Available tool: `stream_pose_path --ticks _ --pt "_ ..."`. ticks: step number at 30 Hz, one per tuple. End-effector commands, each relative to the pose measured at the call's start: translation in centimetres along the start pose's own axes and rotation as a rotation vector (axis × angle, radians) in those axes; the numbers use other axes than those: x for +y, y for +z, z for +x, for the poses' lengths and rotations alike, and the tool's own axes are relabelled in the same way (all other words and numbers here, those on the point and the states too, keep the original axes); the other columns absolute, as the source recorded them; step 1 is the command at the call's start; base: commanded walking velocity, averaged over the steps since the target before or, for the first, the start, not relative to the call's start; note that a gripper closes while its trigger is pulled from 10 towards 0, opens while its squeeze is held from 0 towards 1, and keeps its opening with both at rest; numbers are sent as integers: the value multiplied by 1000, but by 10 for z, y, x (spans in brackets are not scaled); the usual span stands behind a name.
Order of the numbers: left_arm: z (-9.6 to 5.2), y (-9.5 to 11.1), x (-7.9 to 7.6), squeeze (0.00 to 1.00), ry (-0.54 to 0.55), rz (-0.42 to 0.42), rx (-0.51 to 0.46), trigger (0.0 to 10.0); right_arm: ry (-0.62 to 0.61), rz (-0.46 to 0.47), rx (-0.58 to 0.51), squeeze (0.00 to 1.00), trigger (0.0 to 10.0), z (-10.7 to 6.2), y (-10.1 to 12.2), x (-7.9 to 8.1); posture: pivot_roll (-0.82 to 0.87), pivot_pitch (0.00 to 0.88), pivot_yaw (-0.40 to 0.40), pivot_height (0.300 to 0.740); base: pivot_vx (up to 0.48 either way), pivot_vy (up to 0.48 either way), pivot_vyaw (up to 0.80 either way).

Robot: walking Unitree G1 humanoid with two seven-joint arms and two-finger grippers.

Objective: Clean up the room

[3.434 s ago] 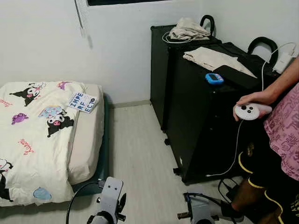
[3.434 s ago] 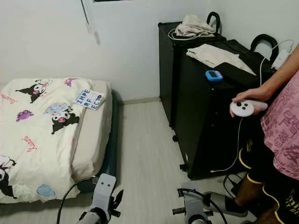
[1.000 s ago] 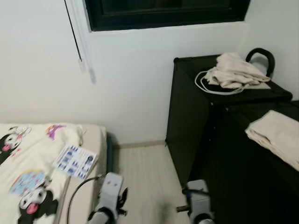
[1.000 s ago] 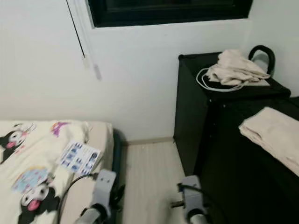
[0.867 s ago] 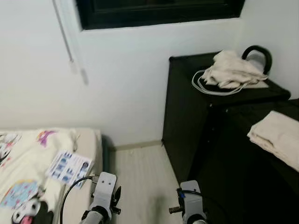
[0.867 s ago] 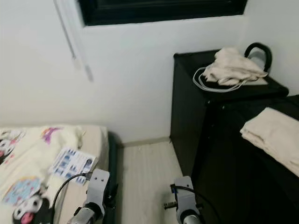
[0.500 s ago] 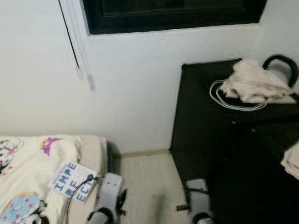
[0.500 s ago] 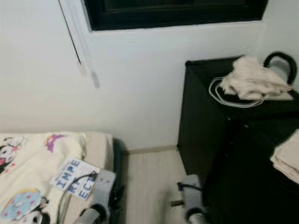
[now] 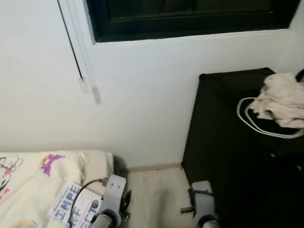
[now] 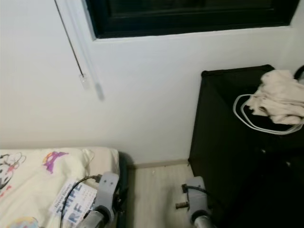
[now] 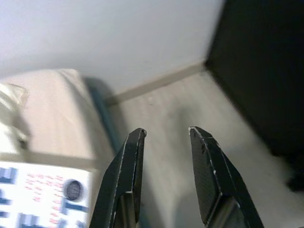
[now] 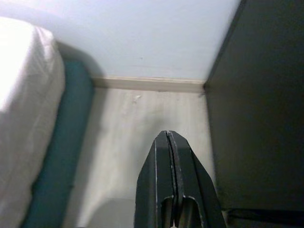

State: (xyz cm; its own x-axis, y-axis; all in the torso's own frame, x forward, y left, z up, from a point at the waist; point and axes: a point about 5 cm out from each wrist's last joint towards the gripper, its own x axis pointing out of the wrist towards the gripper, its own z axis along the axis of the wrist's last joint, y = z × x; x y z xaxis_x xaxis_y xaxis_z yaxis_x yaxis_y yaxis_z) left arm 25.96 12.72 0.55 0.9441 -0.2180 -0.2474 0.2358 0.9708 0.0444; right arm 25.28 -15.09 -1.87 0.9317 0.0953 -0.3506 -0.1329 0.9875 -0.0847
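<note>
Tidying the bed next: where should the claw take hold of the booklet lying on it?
Probably by the booklet's free edge facing the floor gap, coming low from that side with the open left claw. It lies flat on the bedspread near the mattress edge, so a top pinch has nothing to bite; sliding a finger under that edge looks easier.

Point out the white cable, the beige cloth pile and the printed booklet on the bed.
white cable [image 9: 248, 121]: left eye view, on its loop's left curve.
beige cloth pile [image 9: 282, 99]: left eye view, middle of the heap.
printed booklet [image 9: 71, 209]: left eye view, on its lettered cover.
</note>
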Motion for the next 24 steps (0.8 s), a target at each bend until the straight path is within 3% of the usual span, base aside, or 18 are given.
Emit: stream_pose_path --ticks 1,24 --pt "-1 -4 -5 0 -15 -7 18 10000 -30 8 31 0 10000 -5 -8 -9 -57 130 41 740 356 0 0" --pt "-3 -5 -8 0 -21 9 12 10000 -29 6 35 0 10000 -5 -9 -9 -56 134 39 740 15 0 0"
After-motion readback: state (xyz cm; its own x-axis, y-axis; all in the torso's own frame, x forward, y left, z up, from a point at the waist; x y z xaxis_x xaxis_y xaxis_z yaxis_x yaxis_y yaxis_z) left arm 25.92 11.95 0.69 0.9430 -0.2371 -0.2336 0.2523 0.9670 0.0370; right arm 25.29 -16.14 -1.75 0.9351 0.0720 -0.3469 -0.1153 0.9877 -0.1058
